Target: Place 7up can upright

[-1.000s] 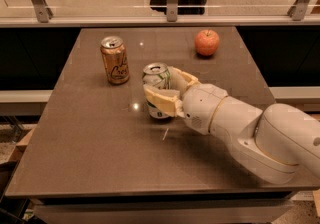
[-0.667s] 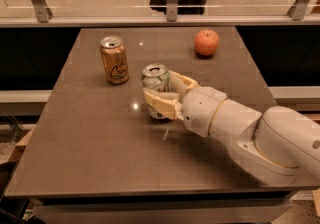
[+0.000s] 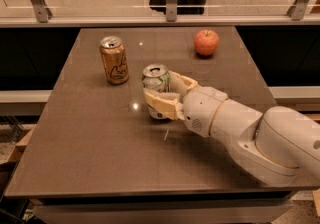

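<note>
1. Little has shifted since a second ago: the gripper [image 3: 161,90] and the 7up can [image 3: 155,79] sit almost exactly where they were.
2. The 7up can stands upright near the middle of the table [image 3: 90,148], its base on the surface.
3. The gripper's two fingers are clamped on it, one across its near side and one behind its right side.
4. The arm [image 3: 240,128] reaches in from the near right.
5. An orange-gold can [image 3: 114,60] stands upright to the far left of the 7up can, apart from it.
6. An apple [image 3: 206,42] lies at the far right.
</note>
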`<state>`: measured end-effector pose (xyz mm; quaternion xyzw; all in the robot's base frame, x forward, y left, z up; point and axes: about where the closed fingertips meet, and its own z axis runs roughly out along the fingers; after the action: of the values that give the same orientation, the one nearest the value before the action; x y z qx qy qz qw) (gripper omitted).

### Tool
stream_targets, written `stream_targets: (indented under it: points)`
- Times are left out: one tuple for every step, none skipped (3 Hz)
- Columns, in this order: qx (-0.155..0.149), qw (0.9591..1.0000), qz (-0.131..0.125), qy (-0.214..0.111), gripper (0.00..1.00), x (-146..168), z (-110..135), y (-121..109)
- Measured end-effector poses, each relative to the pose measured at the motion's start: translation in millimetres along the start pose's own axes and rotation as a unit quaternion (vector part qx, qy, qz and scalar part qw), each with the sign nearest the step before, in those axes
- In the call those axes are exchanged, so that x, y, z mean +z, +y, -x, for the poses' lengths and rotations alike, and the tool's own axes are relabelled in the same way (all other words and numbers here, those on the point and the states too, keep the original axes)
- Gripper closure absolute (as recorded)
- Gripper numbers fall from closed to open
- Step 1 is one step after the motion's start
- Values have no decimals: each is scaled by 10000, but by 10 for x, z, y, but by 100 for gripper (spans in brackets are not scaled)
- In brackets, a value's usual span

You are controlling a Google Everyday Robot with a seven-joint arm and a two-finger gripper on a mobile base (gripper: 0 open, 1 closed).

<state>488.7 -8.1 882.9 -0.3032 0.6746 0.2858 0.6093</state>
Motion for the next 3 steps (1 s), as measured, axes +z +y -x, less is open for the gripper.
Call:
stream_targets:
  points:
    - [29, 10000, -27, 35, 100, -21, -30, -1]
    - [29, 10000, -27, 36, 100, -21, -29, -1]
    - [29, 10000, -27, 36, 100, -21, -29, -1]
